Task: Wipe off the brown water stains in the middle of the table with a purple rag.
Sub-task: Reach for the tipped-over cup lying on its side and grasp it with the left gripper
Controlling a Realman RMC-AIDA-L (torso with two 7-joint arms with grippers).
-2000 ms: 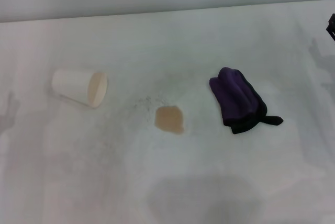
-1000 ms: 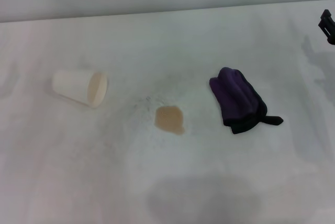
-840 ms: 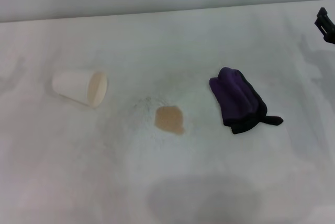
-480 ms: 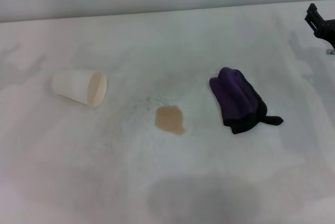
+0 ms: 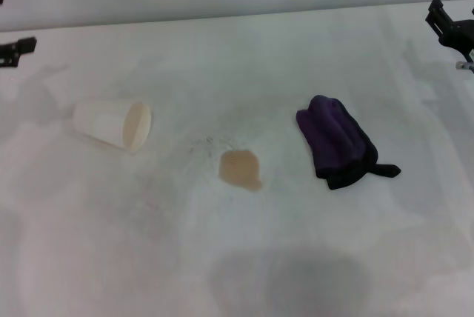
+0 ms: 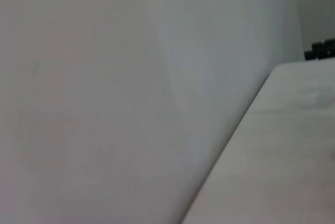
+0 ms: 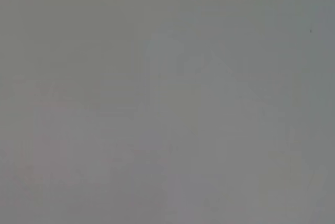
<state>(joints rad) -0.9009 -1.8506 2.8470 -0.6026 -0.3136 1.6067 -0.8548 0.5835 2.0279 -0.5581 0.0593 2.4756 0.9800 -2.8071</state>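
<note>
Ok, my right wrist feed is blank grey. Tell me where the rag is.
Observer: The rag lies bunched on the table, to the robot's right of the stain and apart from it.
Operator: Now place both grippers for me.
Observer: In the head view the right gripper is at the far right edge, beyond the rag and clear of it. The left gripper is at the far left edge.
Operator: Report anything else near the stain.
Observer: A white cup lies on its side to the stain's left, mouth towards the stain.
</note>
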